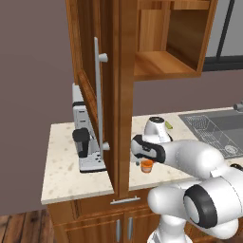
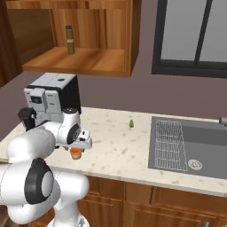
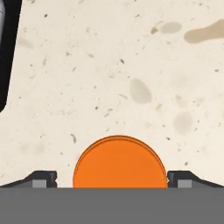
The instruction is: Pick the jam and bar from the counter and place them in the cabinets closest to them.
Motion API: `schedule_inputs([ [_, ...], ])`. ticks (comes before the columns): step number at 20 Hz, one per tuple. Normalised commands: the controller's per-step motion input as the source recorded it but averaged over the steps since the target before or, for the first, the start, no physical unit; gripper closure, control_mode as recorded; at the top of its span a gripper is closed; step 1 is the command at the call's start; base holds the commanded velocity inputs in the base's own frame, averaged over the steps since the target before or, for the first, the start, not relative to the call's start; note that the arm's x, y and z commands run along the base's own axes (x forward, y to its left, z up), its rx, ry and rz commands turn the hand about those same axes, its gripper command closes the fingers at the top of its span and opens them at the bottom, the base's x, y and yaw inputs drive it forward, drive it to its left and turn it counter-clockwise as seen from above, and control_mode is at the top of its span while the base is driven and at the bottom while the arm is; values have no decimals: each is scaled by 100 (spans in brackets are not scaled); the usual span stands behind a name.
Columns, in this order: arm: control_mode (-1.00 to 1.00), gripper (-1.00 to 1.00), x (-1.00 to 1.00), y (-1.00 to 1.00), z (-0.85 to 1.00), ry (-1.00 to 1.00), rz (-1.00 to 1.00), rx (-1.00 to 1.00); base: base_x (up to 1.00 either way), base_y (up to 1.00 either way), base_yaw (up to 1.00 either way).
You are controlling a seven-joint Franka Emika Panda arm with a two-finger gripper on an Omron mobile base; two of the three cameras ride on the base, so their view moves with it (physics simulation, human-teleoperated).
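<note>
gripper (image 3: 112,179) wide open, not gripping | jam (image 3: 120,162) directly below, between the fingertips (image 3: 43,178) | counter (image 3: 131,65) under jam

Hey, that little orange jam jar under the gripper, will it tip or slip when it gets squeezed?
The jam looks squat with a flat round lid, so tipping seems unlikely. Its smooth curved side may slip between the open gripper fingers unless squeezed centrally. It is probably rigid and light.
</note>
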Motion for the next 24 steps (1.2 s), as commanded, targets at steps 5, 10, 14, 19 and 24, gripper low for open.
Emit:
schedule_inputs([
  [5, -100, -100, 0, -7, -32, 0, 0, 0, 0, 0, 0],
  [10, -100, 100, 0, -2, -23, -1, 0, 0, 0, 0, 0],
  [14, -100, 100, 0, 0, 0, 0, 0, 0, 0, 0, 0],
  [19, -100, 100, 0, 0, 26, -3, 0, 3, 0, 0, 0],
  [24, -100, 100, 0, 0, 57, -3, 0, 1, 0, 0, 0],
])
